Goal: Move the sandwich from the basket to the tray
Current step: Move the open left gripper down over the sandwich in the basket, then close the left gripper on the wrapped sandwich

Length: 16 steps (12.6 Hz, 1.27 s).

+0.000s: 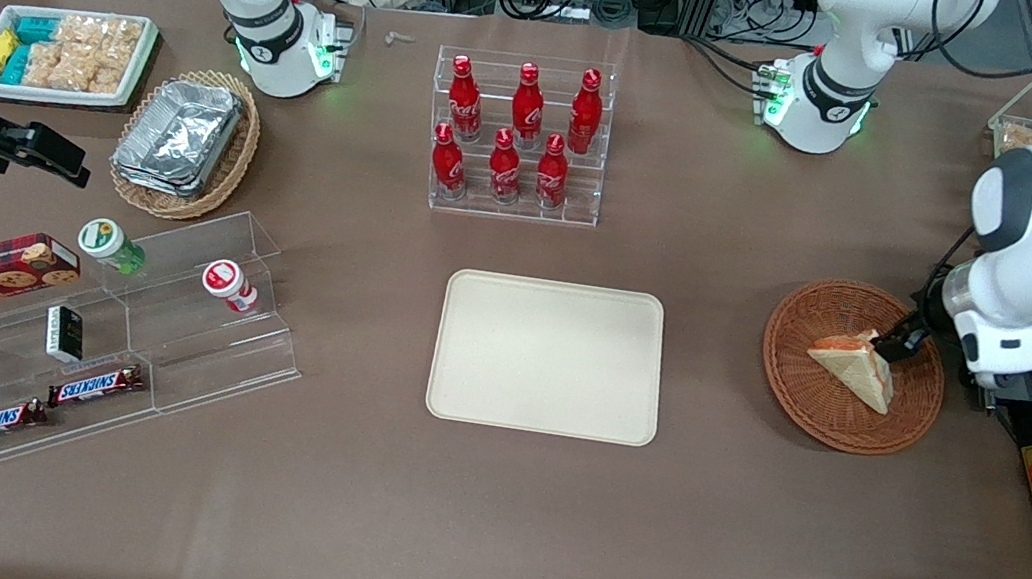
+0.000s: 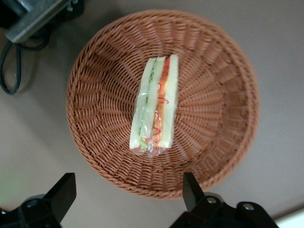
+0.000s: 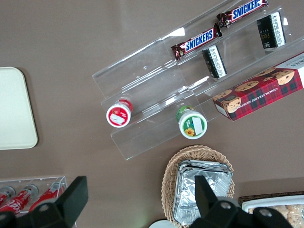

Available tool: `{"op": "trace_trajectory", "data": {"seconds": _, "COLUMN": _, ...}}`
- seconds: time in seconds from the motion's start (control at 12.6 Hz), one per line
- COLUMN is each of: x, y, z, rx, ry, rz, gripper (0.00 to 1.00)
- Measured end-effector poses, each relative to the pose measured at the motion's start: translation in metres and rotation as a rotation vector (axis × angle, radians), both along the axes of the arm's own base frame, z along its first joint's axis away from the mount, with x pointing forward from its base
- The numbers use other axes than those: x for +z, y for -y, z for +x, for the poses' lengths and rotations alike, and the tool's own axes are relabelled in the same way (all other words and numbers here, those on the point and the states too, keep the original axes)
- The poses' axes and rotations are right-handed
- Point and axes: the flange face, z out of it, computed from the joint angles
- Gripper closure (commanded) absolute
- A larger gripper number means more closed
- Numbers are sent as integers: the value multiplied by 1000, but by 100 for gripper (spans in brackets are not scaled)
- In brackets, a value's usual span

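A: Left to right in the front frame for you: the tray [image 1: 550, 356] sits centre, bare cream, well apart from the basket [image 1: 796, 379] at the right.

B: And your sandwich [image 1: 857, 367] lies in that basket, wrapped, filling edge up in the wrist view [image 2: 155, 108].

A: Your gripper [image 1: 902, 345] hangs well above the basket's rim, fingers [image 2: 61, 194] spread wide, touching nothing.

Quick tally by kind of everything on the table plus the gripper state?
Red cola bottles in the clear rack: 6
Snickers bars: 2
Wicker baskets: 2, reddish-brown basket and tan basket of foil containers
Wrapped triangular sandwich: 1, in the reddish-brown basket
Cream-beige rectangular tray: 1
Total: 12
Left gripper: open, above the sandwich.
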Motion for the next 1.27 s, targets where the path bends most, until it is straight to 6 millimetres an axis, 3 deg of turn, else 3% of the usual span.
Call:
{"op": "trace_trajectory", "data": {"seconds": 1.03, "x": -92, "y": -13, "z": 15, "rx": 49, "ry": -17, "rz": 18, "gripper": 2}}
{"op": "trace_trajectory", "data": {"seconds": 1.11, "x": -101, "y": -14, "z": 15, "rx": 48, "ry": -18, "rz": 19, "gripper": 16}}
{"op": "trace_trajectory", "data": {"seconds": 1.27, "x": -118, "y": -14, "z": 15, "rx": 48, "ry": -26, "rz": 21, "gripper": 70}}
